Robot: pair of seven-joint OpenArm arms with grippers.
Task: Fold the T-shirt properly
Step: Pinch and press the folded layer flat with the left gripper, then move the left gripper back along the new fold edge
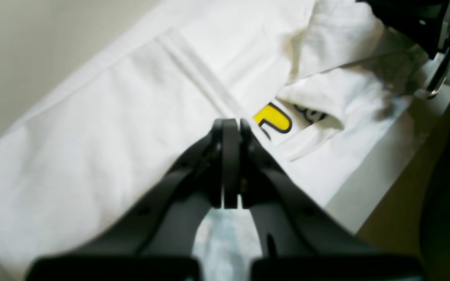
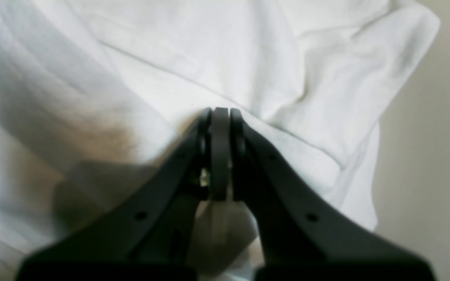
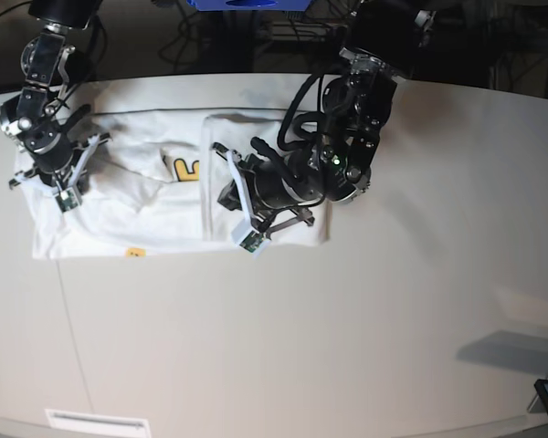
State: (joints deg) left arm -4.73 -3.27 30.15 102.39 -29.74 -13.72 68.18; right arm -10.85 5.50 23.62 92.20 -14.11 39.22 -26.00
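White cotton everywhere: the T-shirt (image 3: 164, 205) lies flattish on the table (image 3: 393, 301), mid-fold.
Both sides look folded inward with a strip of print showing between, so I'd guess the crosswise fold comes next, which needs a fresh grab at the edge. My left fingers (image 1: 231, 127) are pressed together over the cloth, my right fingers (image 2: 220, 115) too; can't tell if either pinches fabric.

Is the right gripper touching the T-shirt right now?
Cannot tell. In the right wrist view the shut right gripper sits over the T-shirt, but neither contact nor a gap shows plainly.
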